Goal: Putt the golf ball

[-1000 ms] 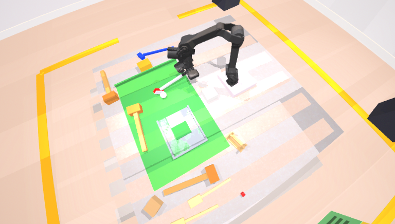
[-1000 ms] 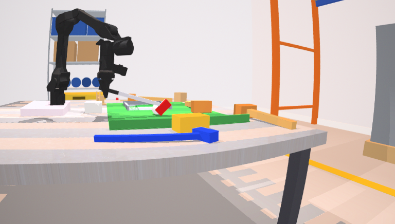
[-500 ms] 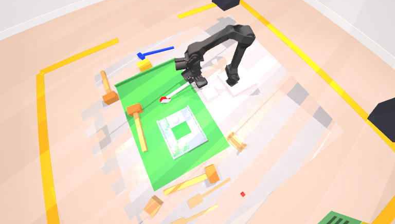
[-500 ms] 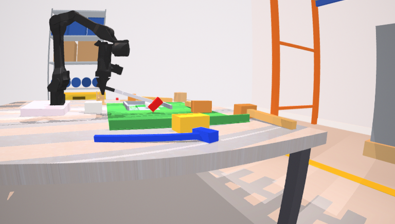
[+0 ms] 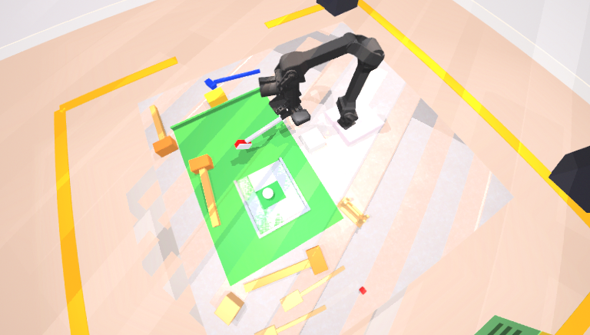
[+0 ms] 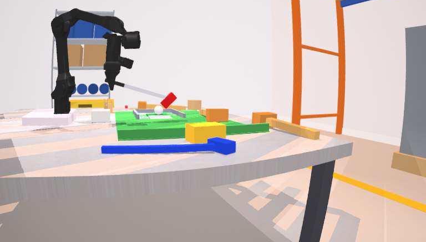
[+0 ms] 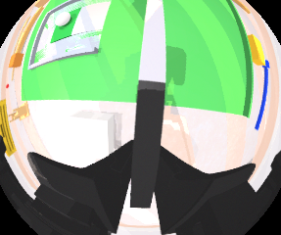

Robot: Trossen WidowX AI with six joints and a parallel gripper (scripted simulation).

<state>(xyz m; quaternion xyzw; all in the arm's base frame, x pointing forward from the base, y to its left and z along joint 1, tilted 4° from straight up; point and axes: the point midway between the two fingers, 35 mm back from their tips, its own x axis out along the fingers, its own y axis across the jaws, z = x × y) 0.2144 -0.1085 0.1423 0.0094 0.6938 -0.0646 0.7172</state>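
On the raised green [image 5: 269, 203], a square pad ringed by a low grey wall, the white golf ball [image 5: 266, 192] rests at the centre. Beyond that green, the claw [image 6: 112, 84] is clamped on the dark grip of the red putter [image 5: 256, 134], whose pale shaft slants down to a blocky red head held above the flat green mat [image 5: 243, 244]. Around the mat, orange wooden mallets [image 5: 207, 185] and a blue putter [image 6: 163, 147] lie on the grey-and-peach streaked tabletop [image 6: 282, 151]. An orange rack [image 6: 295, 54] stands by the white wall.

The arm [image 6: 62, 54] rises straight from its base, bends over at the top and comes down to the wrist. The gripper [image 6: 111, 84] points downward, its fingers closed on the handle of the red putter [image 6: 147, 93], held in the air.
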